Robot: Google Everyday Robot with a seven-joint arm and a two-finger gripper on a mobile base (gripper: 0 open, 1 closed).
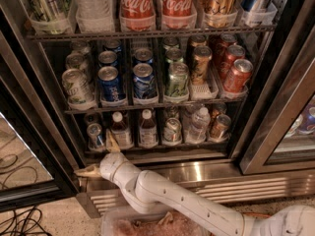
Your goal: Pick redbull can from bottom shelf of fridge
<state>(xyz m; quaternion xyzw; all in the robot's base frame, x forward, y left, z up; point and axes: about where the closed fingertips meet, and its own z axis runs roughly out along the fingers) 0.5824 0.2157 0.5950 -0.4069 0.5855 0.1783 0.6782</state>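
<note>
The redbull can (95, 134) stands at the far left of the bottom shelf (147, 147) of the fridge (275, 132), slim and blue-and-silver with a silver top. My gripper (99, 156) is open and empty just below and in front of the can, at the shelf's front edge. One finger (112, 141) points up beside the can. The other finger (86, 171) points left over the steel sill.
Two small brown bottles (120, 130) stand right of the can, then a silver can (173, 130), a water bottle (199, 124) and a copper-brown can (219, 126). The middle shelf holds blue, green and red cans (110, 83). The open glass door (22, 156) is at left, with cables on the floor.
</note>
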